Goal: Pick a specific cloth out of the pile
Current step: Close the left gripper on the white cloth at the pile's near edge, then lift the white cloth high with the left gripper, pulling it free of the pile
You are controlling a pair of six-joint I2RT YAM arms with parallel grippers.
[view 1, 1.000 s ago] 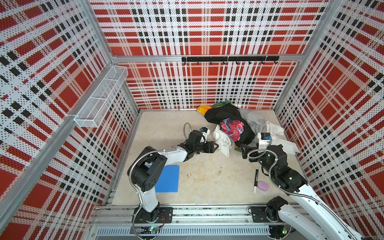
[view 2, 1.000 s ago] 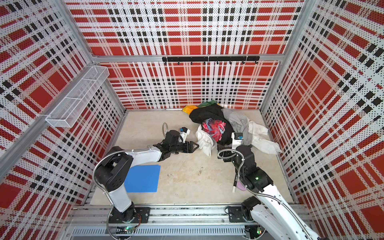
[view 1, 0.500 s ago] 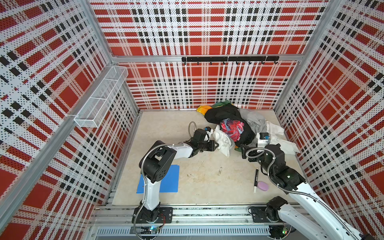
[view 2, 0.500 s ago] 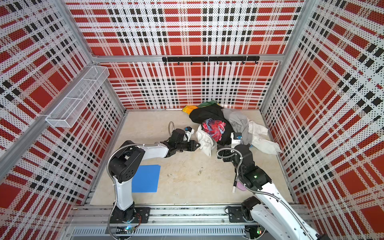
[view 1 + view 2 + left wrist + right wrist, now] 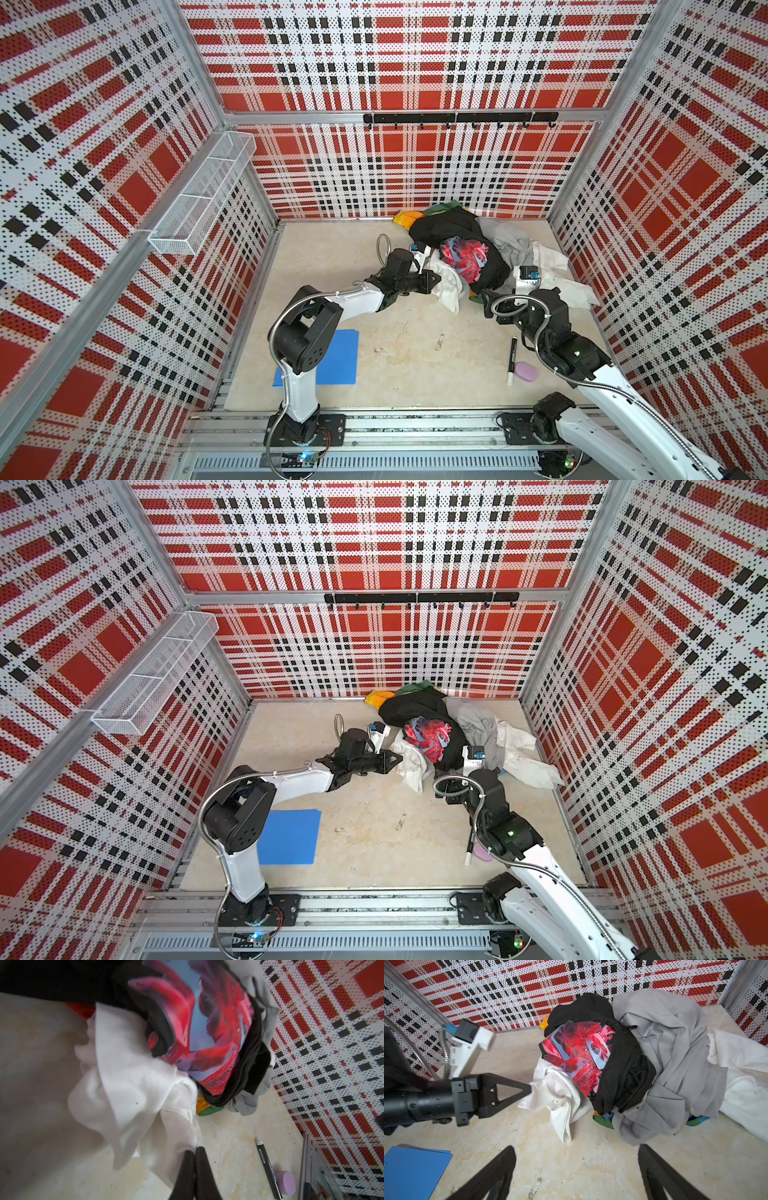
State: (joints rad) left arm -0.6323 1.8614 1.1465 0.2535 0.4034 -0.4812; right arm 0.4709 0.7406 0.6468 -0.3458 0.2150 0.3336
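The pile lies at the back right of the floor: black, light grey, red-patterned and rainbow cloths heaped together. The white cloth sticks out from under the pile on its near left side, and more white fabric shows on the far right. My left gripper is shut on the white cloth's edge, low over the floor. My right gripper stands open and empty over bare floor just in front of the pile.
A blue mat lies near the left arm's base. A black marker and a lilac block rest by the right arm. A wire basket hangs on the left wall, a hook rail on the back wall.
My left gripper has reached right to the white cloth and closed on its edge. The right arm has barely moved and stays open.
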